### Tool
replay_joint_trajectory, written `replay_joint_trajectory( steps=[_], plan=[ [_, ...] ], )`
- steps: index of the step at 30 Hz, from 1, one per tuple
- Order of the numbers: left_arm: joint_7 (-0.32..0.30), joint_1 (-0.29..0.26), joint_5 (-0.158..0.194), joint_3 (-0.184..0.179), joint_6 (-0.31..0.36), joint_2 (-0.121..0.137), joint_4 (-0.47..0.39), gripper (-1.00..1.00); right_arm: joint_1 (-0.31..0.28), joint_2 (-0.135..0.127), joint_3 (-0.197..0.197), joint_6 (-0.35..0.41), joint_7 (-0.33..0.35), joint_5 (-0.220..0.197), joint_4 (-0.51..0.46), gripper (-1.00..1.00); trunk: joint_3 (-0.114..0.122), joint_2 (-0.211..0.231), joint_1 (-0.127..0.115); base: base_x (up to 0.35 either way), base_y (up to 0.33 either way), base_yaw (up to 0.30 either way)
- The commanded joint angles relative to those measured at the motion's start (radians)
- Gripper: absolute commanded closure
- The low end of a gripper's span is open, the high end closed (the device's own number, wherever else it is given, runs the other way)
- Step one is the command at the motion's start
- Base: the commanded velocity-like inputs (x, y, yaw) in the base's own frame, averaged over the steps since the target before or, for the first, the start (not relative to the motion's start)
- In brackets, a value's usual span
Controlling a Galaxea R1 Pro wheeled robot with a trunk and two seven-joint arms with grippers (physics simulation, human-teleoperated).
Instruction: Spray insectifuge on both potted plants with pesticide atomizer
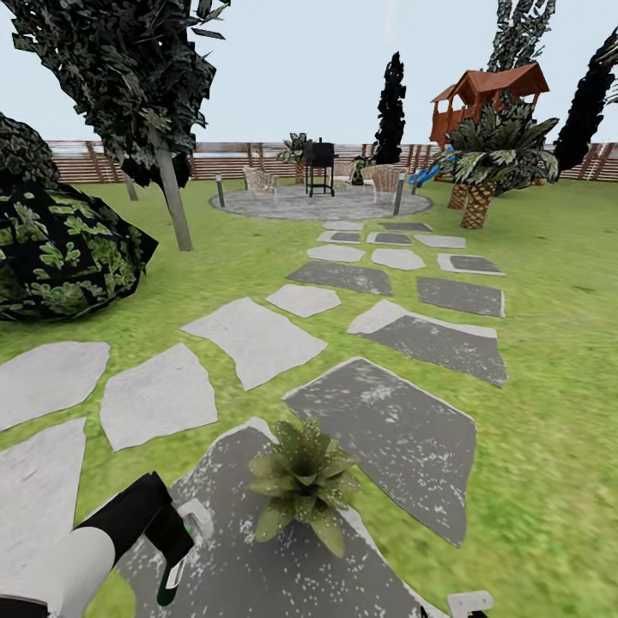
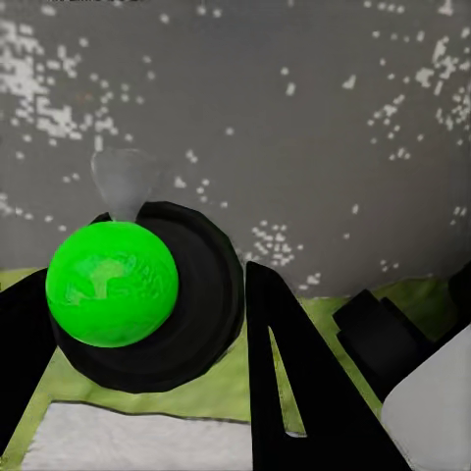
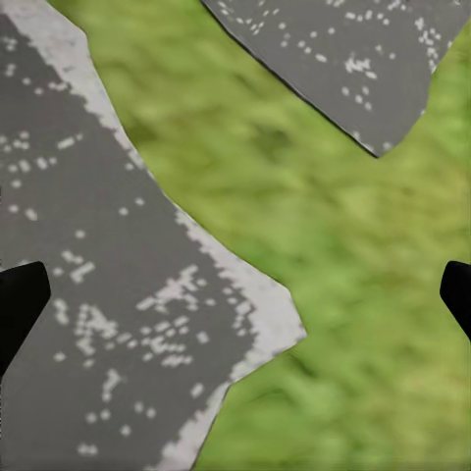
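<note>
The left gripper (image 1: 176,549) hangs low at the near left of the head view, above the near edge of a dark grey stepping stone (image 1: 257,566). Its fingers are closed on the pesticide atomizer (image 1: 172,579), whose green body points down toward the ground while a pale part of the gripper sticks out toward the right, in the direction of the plant. In the left wrist view the atomizer (image 2: 113,283) appears end-on as a bright green round shape inside a dark ring, with a black finger (image 2: 289,383) pressed beside it and a faint pale cone (image 2: 126,182) rising from it, perhaps spray mist, though the render is too soft to be sure.

One potted plant (image 1: 302,481), a rosette of pointed green leaves, stands on the same dark stone just to the right of the atomizer; its pot is hidden by the leaves.

The right gripper (image 3: 235,294) shows in the right wrist view as two black fingertips (image 3: 20,299) set well apart, spread wide with nothing between them, over the grass (image 3: 324,226) and the edge of a dark stone (image 3: 98,324).

Farther off, pale and dark stepping stones lead across the lawn to a round paved patio (image 1: 319,204) with a black grill (image 1: 320,165), backed by a brown slatted fence (image 1: 232,160). A dark leafy bush (image 1: 60,249) sits at the left.
</note>
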Motion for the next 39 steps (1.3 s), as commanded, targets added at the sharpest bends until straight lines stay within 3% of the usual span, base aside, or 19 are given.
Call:
replay_joint_trajectory(
  steps=[1,7,11,14,19,30,39],
  plan=[
    [-0.006,0.0,-0.004,-0.001,0.002,0.001,-0.003,1.0,-0.001,0.0,-0.006,-0.003,-0.004,0.011,0.001,-1.0,-0.001,0.0,0.0,0.0,0.0,0.0],
    [-0.011,-0.001,-0.005,-0.001,-0.003,0.001,-0.033,1.0,-0.001,0.001,-0.006,-0.003,-0.004,0.009,0.0,-1.0,-0.001,0.0,0.0,0.0,0.0,0.0],
    [-0.097,-0.014,-0.01,-0.003,0.003,0.003,-0.068,1.0,-0.001,0.001,-0.006,-0.003,-0.004,0.009,0.0,-1.0,-0.001,0.0,0.0,0.0,0.0,-0.137],
    [-0.127,-0.018,-0.011,-0.005,0.006,0.003,-0.074,1.0,-0.001,0.001,-0.006,-0.003,-0.004,0.009,0.0,-1.0,-0.001,0.0,0.0,0.0,0.0,-0.273],
    [-0.13,-0.018,-0.011,-0.007,0.008,0.002,-0.074,1.0,-0.001,0.001,-0.006,-0.003,-0.004,0.009,0.0,-1.0,-0.001,0.0,0.0,0.013,0.025,-0.287],
    [-0.129,-0.015,-0.012,-0.01,0.01,0.001,-0.074,1.0,-0.001,0.003,-0.006,-0.003,-0.004,0.009,0.0,-1.0,-0.001,0.0,0.0,-0.03,0.283,-0.276],
    [-0.129,-0.012,-0.014,-0.01,0.01,0.001,-0.075,1.0,-0.001,0.002,-0.006,-0.003,-0.004,0.009,0.0,-1.0,-0.001,0.0,0.0,-0.039,0.244,-0.034]
  ],
)
